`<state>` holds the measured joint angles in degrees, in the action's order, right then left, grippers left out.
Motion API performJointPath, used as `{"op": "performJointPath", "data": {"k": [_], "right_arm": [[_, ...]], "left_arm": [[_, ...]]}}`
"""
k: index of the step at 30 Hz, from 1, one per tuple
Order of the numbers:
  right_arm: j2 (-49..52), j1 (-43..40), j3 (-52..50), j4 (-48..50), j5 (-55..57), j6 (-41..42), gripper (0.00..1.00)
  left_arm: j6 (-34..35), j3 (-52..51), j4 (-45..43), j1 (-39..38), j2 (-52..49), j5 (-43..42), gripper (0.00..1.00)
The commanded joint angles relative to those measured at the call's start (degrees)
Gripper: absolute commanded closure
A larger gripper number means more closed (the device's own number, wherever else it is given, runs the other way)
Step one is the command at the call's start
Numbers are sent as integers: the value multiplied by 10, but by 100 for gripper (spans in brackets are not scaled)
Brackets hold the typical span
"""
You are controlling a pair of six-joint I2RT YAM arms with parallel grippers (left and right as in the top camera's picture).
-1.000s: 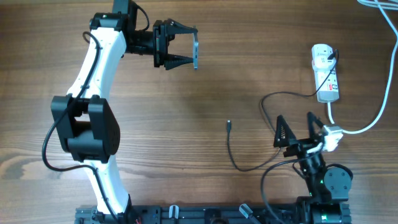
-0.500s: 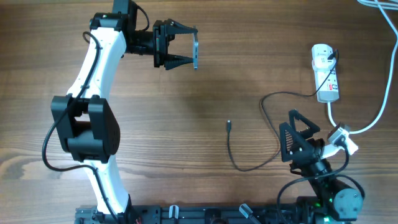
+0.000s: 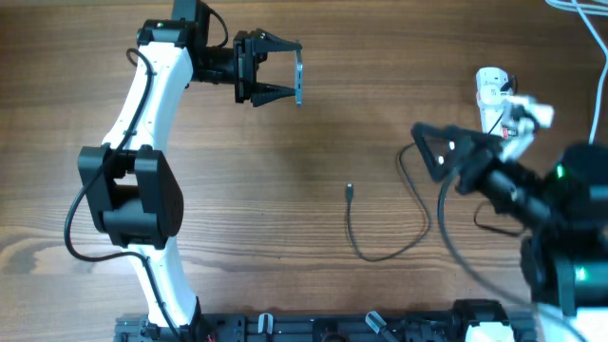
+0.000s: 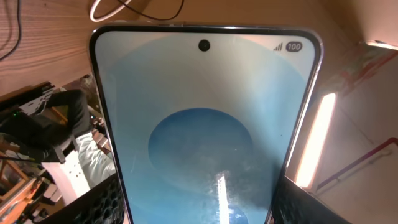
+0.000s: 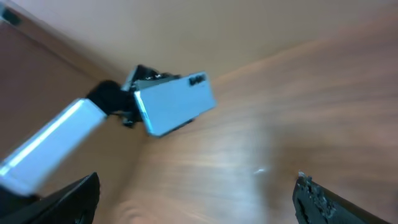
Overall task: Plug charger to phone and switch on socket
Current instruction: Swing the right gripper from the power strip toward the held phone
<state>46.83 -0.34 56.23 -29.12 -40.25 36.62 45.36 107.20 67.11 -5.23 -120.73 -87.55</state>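
Note:
My left gripper [image 3: 296,84] is shut on the phone [image 3: 299,84], held on edge above the table at the upper left. In the left wrist view the phone's pale blue screen [image 4: 205,124] fills the frame between the jaws. The charger, a thin black cable [image 3: 380,255], loops on the table; its small connector tip [image 3: 350,192] lies mid-table. The white socket strip [image 3: 496,104] lies at the far right, partly hidden by my right arm. My right gripper [image 3: 429,152] is open and empty, raised above the table left of the strip. The right wrist view, blurred, shows the phone's back [image 5: 174,102] in the far gripper.
A thick white cord [image 3: 597,57] runs along the right edge from the strip. The left arm's white links [image 3: 142,123] stretch down the left side. The black mounting rail [image 3: 313,328] runs along the front edge.
My right arm has swung up from the front right edge to high over the right side of the table, beside the socket strip. The left arm and phone have not moved.

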Motion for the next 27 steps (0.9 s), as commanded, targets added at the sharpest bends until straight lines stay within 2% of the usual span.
{"op": "performJointPath", "data": {"k": [1, 3, 5, 7, 10, 13, 16, 19, 25, 27], "right_arm": [[57, -1, 9, 10, -145, 75, 0], [82, 7, 9, 38, -202, 27, 1], [92, 23, 9, 46, -200, 18, 4], [95, 51, 14, 45, -169, -21, 1], [97, 109, 49, -12, -52, -49, 1], [126, 187, 136, -127, 130, -93, 1], [195, 264, 256, -254, 292, -114, 1], [289, 334, 390, -354, 386, -115, 1], [430, 447, 575, -405, 523, -125, 1], [464, 470, 607, -401, 560, -124, 1]], "left_arm": [[-1, 5, 0, 4, 22, -28, 32], [-1, 5, 0, 4, 22, -28, 32], [-1, 5, 0, 4, 22, -28, 32], [-1, 5, 0, 4, 22, -28, 33], [-1, 5, 0, 2, 22, -28, 32], [-1, 5, 0, 2, 22, -28, 32], [-1, 5, 0, 2, 22, -28, 33], [-1, 5, 0, 2, 22, -28, 33], [-1, 5, 0, 2, 22, -26, 33], [-1, 5, 0, 2, 22, -26, 34]]}}
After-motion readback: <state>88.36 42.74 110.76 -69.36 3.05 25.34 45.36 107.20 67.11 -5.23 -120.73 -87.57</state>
